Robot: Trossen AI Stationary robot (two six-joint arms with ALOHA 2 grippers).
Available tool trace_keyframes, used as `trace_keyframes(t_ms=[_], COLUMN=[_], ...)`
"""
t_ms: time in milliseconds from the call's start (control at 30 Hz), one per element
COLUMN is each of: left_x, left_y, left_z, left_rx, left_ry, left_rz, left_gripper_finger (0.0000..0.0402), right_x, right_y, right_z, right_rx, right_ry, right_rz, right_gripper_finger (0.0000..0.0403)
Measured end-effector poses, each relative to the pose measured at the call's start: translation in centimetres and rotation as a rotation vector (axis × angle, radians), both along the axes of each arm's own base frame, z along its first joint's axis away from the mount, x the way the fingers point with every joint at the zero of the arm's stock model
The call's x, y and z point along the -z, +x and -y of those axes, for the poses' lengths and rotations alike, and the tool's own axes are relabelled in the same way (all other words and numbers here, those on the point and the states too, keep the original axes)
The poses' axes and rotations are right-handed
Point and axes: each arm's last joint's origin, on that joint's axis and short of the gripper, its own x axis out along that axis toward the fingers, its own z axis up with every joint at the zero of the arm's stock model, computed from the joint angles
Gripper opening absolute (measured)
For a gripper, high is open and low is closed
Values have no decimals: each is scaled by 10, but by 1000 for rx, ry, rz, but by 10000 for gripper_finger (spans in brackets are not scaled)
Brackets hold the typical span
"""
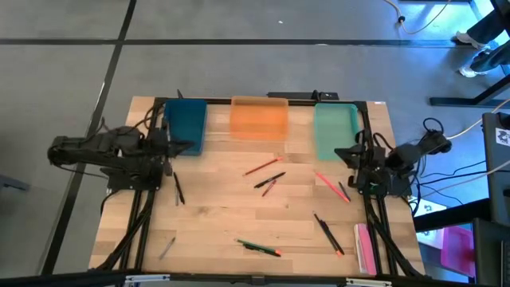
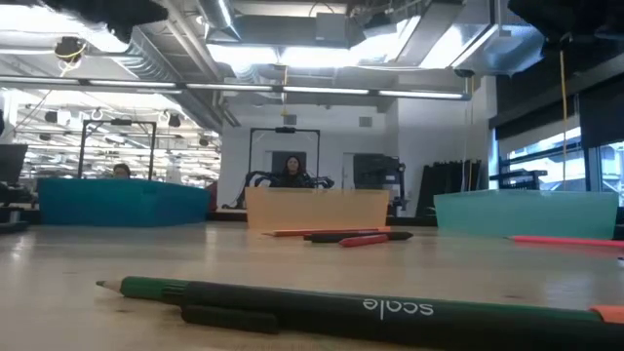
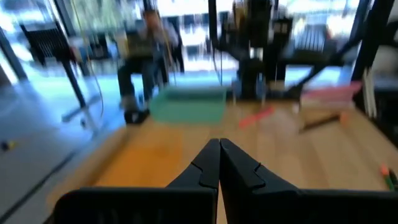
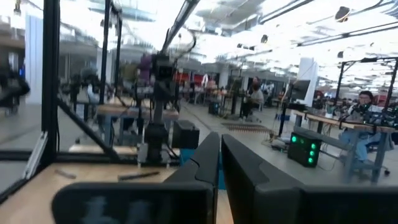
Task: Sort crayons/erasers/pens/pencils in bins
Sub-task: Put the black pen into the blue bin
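Observation:
Three bins stand in a row along the table's far edge: teal-blue [image 1: 185, 123], orange [image 1: 259, 118] and mint green [image 1: 335, 131]. Several thin sticks lie flat on the wood: red [image 1: 261, 167] and black [image 1: 269, 181] ones at the middle, a red one [image 1: 327, 182] toward the right, and a green-and-black one [image 1: 256, 247] near the front, which fills the low view's foreground [image 2: 341, 302]. My left gripper [image 3: 219, 144] is shut and empty, raised beside the teal-blue bin [image 1: 191, 146]. My right gripper [image 4: 221, 140] is shut and empty, raised beside the mint bin [image 1: 341, 153].
More sticks lie apart: a black one [image 1: 178, 189] near the left arm, a grey one [image 1: 166, 247] at the front left and a black one [image 1: 327, 231] at the front right. A pink bar [image 1: 364, 247] lies by the right edge. People sit in the room beyond.

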Motion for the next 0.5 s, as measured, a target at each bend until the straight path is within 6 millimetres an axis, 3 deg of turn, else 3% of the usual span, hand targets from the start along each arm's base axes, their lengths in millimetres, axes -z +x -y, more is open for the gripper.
trace_keyframes(t_ms=[300,500], left_x=[-55,-67], left_y=[51,88], left_z=[1,-1], left_rx=[-81,-142], left_ry=[-67,-101], left_rz=[-243,-449], left_gripper_finger=[0,0], right_x=[-49,-69], right_y=[4,14], right_z=[-2,-6], right_rx=[-4,56], right_ry=[56,149], right_rz=[-231,-409], right_gripper_finger=[23,23])
